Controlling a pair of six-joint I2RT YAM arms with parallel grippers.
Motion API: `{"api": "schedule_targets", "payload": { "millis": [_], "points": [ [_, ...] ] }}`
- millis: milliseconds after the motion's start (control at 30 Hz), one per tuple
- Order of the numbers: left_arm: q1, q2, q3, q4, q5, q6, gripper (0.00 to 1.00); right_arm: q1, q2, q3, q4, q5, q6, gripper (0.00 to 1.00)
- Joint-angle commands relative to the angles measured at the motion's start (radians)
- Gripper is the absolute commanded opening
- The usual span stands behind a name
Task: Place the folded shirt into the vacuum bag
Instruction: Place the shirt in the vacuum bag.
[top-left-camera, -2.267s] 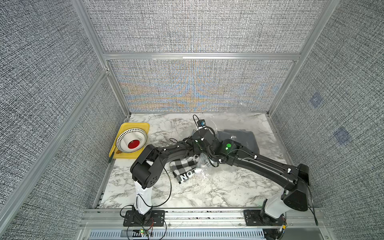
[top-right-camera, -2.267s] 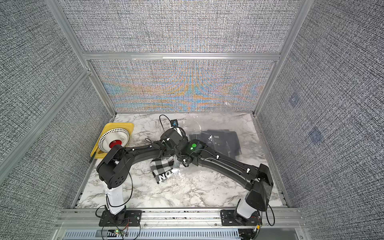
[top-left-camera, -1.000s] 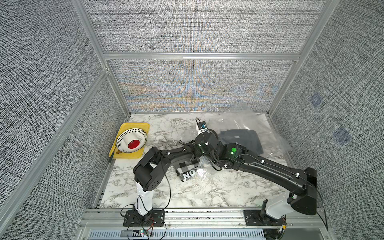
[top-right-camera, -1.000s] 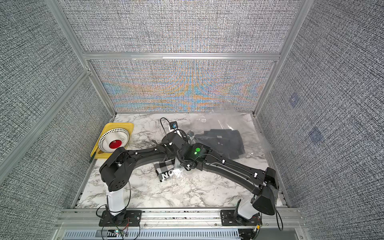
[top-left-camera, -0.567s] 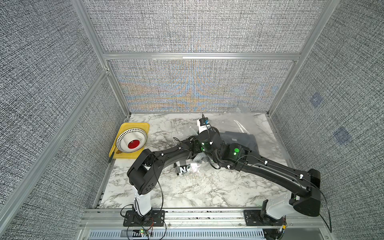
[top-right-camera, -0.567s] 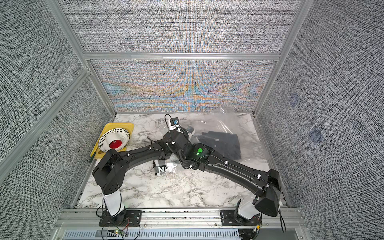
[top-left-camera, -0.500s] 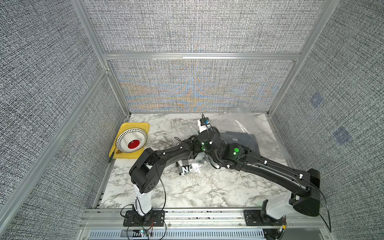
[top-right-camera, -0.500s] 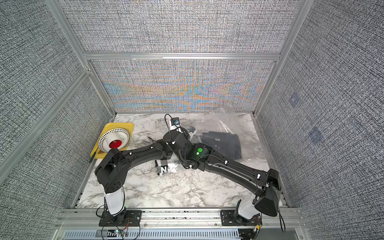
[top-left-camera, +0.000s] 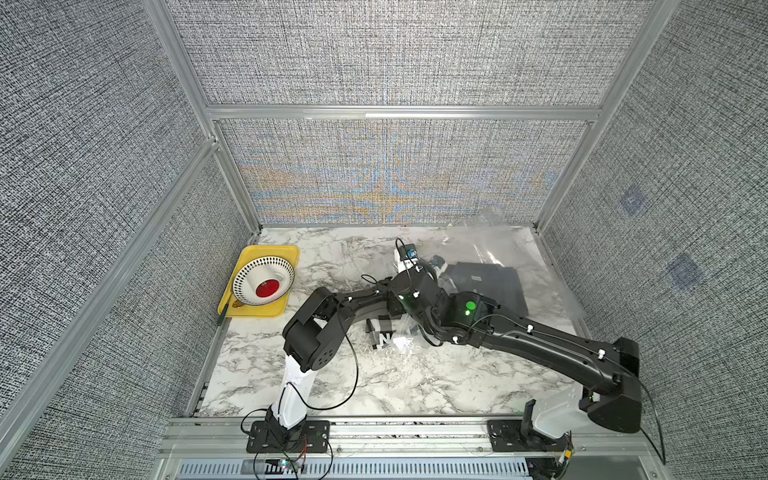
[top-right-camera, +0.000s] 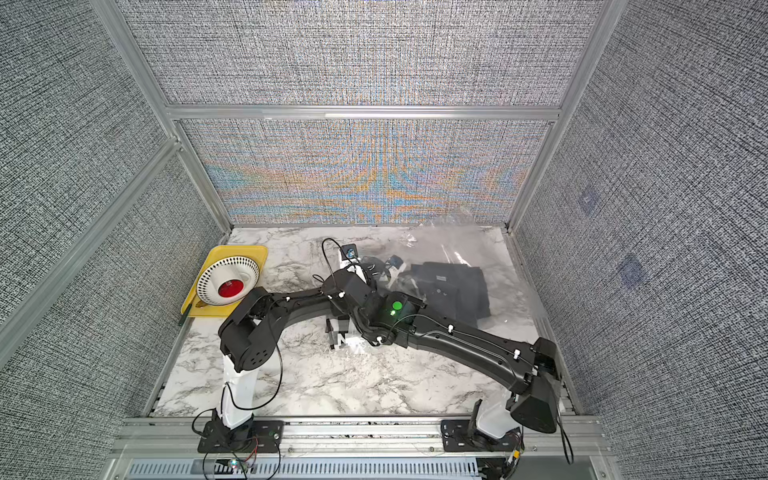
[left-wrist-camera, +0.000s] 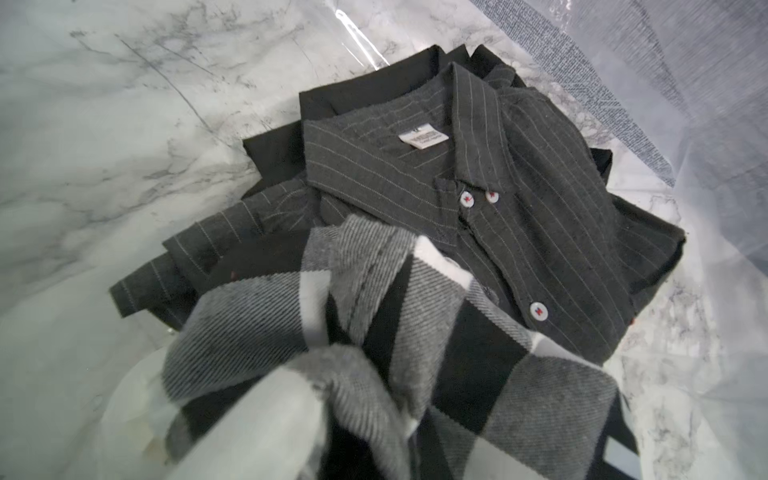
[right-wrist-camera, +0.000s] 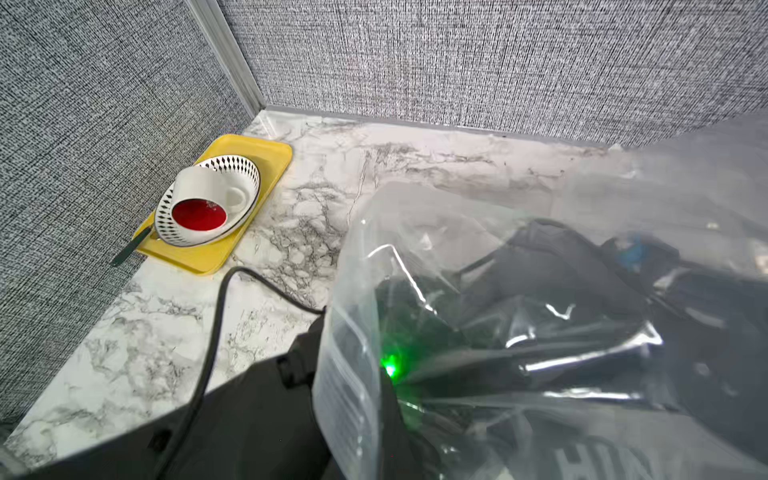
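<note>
**Desk:** What's the left claw doing?

**Me:** My left claw (left-wrist-camera: 291, 432) is clenched on the checked shirt (left-wrist-camera: 395, 311). In the wrist view, the grey, black and white cloth bunches up right at its tips.

**Desk:** And where's the shirt?

**Me:** Its front fold lies over a dark pinstriped shirt (left-wrist-camera: 519, 187) with a collar label and white buttons. That one rests on a black garment (left-wrist-camera: 365, 87). The checked shirt is only partly inside the bag (top-left-camera: 498, 245), and I see clear plastic arching over the far side. In a top view, a black-and-white patch (top-left-camera: 380, 332) pokes out under my crossed forearms at the bag's near end. That's the checked shirt's near end.

**Desk:** Right side?

**Me:** The right claw (top-left-camera: 444, 283) is clenched too, raised above the left arm (right-wrist-camera: 249, 415). The bag's top sheet climbs straight to the foot of its camera, so I read it as pinching the bag's upper lip. The tips themselves are out of shot.

**Desk:** Where's the bag on the table?

**Me:** At the far right of the marble table (top-left-camera: 374, 386), up against the back wall. Well apart, at the far left, a yellow tray (right-wrist-camera: 272, 166) carries a saucer (right-wrist-camera: 226, 161). A white cup (right-wrist-camera: 199, 187), red inside, lies on its side on the saucer, and a dark handle (right-wrist-camera: 129, 249) sticks out past the tray's corner
</note>
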Motion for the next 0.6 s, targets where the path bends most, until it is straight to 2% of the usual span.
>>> {"api": "schedule_targets", "payload": {
  "millis": [0,100,233,400,567],
  "points": [
    [0.006,0.015,0.025,-0.004,0.071,0.043,0.00,0.003,-0.032,-0.010,-0.063,0.019,0.058,0.00],
    [0.031,0.030,0.073,-0.067,0.223,0.066,0.00,0.000,-0.061,-0.043,-0.008,-0.028,0.038,0.00],
    [0.072,0.042,0.115,-0.067,0.417,0.035,0.00,-0.003,-0.060,-0.067,0.059,-0.118,0.010,0.00],
    [0.083,0.063,0.187,-0.077,0.489,-0.009,0.00,-0.003,-0.026,-0.050,0.067,-0.164,-0.003,0.00],
    [0.109,0.095,0.206,0.128,0.543,-0.253,0.00,-0.004,-0.007,-0.048,0.070,-0.182,-0.001,0.00]
  ]
}}
